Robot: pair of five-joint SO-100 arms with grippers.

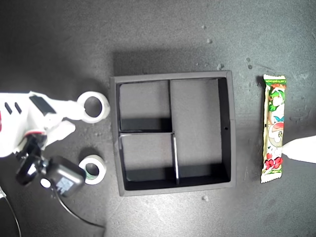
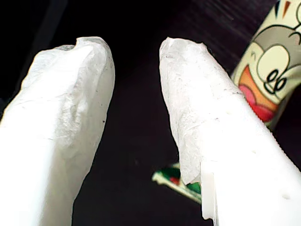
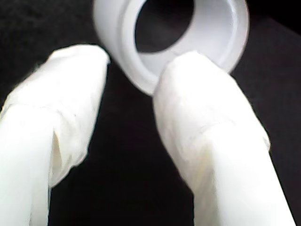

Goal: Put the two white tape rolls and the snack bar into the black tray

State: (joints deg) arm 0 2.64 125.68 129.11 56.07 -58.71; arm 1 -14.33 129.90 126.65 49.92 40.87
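Dark tabletop (image 1: 163, 29): black tray (image 1: 174, 188) empty, both claws open.

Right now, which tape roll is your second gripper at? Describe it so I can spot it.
Find the black tray. Two white rolls lie off its side toward the exterior view's left; mine is the upper roll, at my second gripper. It is larger and all white; the lower roll has a greenish core.

Dark grey matte tabletop (image 1: 163, 29), pale specks scattered; brighter light at exterior view's bottom centre and right.

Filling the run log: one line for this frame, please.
first gripper open by snack bar | second gripper open at upper tape roll | lower tape roll on mat | black tray empty
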